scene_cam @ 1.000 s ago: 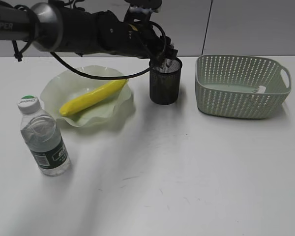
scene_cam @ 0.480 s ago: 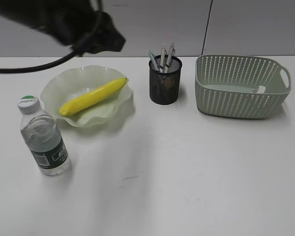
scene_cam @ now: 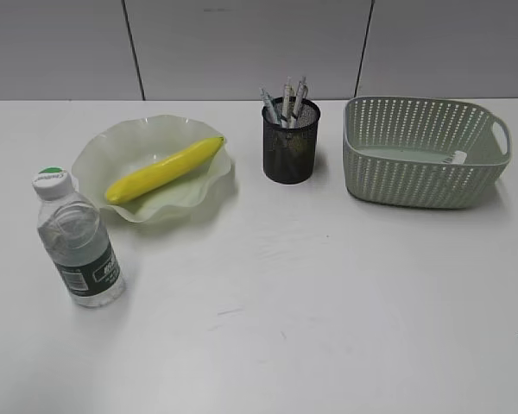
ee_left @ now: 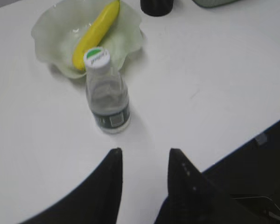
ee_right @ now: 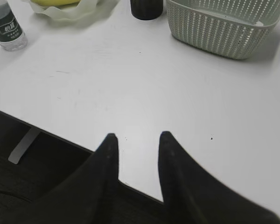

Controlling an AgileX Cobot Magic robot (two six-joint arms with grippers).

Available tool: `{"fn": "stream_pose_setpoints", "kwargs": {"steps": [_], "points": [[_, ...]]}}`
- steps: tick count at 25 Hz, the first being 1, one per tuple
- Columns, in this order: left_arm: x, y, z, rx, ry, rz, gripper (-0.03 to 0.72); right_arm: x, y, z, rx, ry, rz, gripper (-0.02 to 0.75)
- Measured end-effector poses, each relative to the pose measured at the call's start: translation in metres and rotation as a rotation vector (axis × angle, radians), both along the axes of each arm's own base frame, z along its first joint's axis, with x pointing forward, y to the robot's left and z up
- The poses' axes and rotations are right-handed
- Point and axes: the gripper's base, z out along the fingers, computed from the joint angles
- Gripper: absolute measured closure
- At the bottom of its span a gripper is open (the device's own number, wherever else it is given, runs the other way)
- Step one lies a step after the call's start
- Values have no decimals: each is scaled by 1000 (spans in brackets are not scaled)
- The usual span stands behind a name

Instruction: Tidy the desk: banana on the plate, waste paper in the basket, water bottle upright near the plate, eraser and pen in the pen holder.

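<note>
The yellow banana [scene_cam: 164,168] lies on the wavy pale-green plate [scene_cam: 95,155] at the back left. The water bottle [scene_cam: 76,241] stands upright in front of the plate. The black mesh pen holder [scene_cam: 290,142] holds several pens [scene_cam: 285,99]. The green basket [scene_cam: 423,151] at the right holds a white scrap [scene_cam: 455,157], apparently the waste paper. No eraser shows. Neither arm shows in the exterior view. My left gripper [ee_left: 143,156] is open and empty, above the desk [scene_cam: 328,293] short of the bottle [ee_left: 106,93]. My right gripper [ee_right: 137,137] is open and empty over the desk's front edge.
The left wrist view shows the banana [ee_left: 97,30] on the plate [ee_left: 46,32] beyond the bottle. The right wrist view shows the basket [ee_right: 224,23], the pen holder [ee_right: 146,8] and the bottle [ee_right: 7,25] far ahead. The desk's front edge drops to a dark floor.
The left arm, which reached over the pen holder a second ago, has drawn back left and out of the exterior view. Pens now stand in the holder. Other objects have not moved.
</note>
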Motion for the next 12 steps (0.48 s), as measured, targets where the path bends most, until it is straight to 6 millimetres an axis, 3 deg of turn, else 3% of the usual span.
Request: {"fn": "stream_pose_setpoints", "kwargs": {"steps": [4,7,12], "points": [[-45,30,-14,-70,-60,19,441,0,0,0,0,0,0,491],[-66,44,-26,-135,-140,26,441,0,0,0,0,0,0,491],[-75,51,-36,-166,-180,33,441,0,0,0,-2,-4,-2,491]]}}
